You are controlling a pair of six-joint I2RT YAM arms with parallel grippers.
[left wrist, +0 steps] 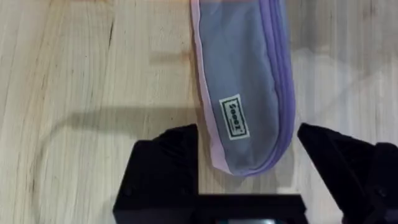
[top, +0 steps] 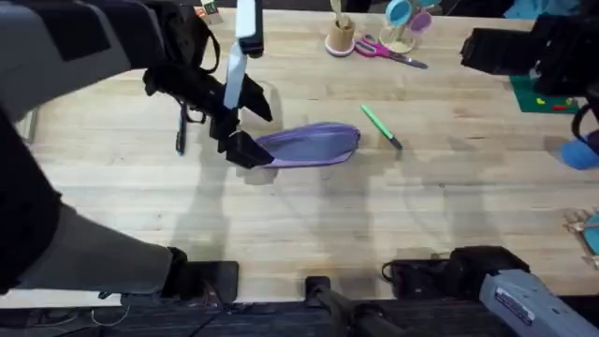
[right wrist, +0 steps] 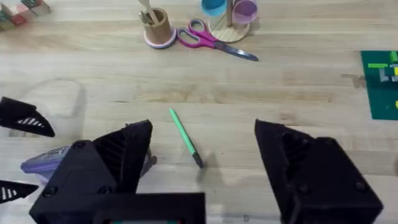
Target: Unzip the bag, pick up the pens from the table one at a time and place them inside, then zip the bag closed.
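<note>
Left pincer (left wrist: 249, 162) spread wide, straddling the near end of the lilac soft fabric pouch (left wrist: 245, 93), fingers (left wrist: 168, 155) flanking but not yet clamping. Pouch's long axis running straight away from it, mid-tabletop (top: 421, 206). Right pincer (right wrist: 202, 168) also wide, empty, aimed at the thin light-green pen (right wrist: 185, 137) just beyond the pouch's far end.

The left arm (top: 56, 140) is broad, grey and black, ending in a black angular left hand (top: 245, 150); a white link (top: 245, 37) rises at upper centre; the right hand (right wrist: 202, 165) has chunky, faceted black fingers (right wrist: 118, 155).
</note>
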